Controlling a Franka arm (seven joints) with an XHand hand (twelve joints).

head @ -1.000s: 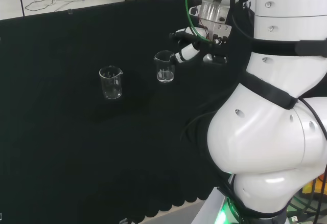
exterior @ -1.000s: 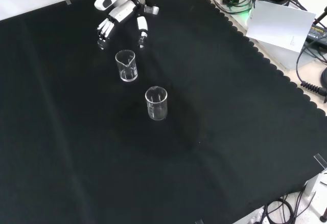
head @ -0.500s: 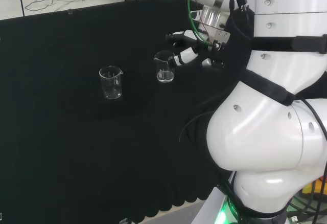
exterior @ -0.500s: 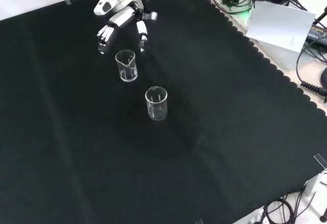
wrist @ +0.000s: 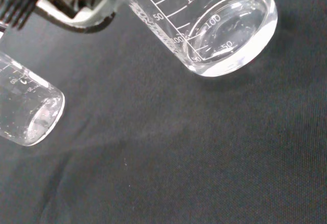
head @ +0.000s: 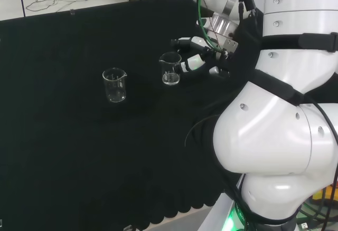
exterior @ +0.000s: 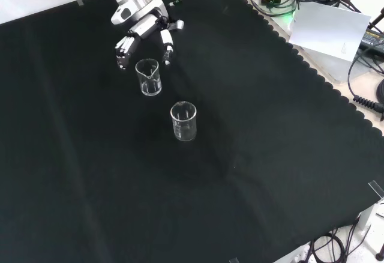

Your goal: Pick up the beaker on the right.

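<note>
Two clear glass beakers stand upright on the black cloth. In the head view the right beaker [head: 170, 68] has the hand [head: 194, 57] just to its right, fingers spread toward its rim and wall. The left beaker [head: 114, 85] stands apart. In the front view the hand [exterior: 144, 27] hangs just above the farther beaker [exterior: 148, 77], fingers [exterior: 123, 50] and thumb [exterior: 167, 45] straddling it without closing; the nearer beaker [exterior: 183, 120] is below. The wrist view has one beaker [wrist: 214, 24] close and large, the other beaker [wrist: 25, 109] at the edge. The hand is open.
The arm's white links [head: 285, 109] stand at the head view's right. The cloth's scalloped edge [exterior: 312, 74] runs along the front view's right, with cables, a white sheet [exterior: 333, 32] and gear beyond it.
The hand has come closer to the right beaker of the head view and lower, its fingers now on either side of it. Both beakers stand where they were.
</note>
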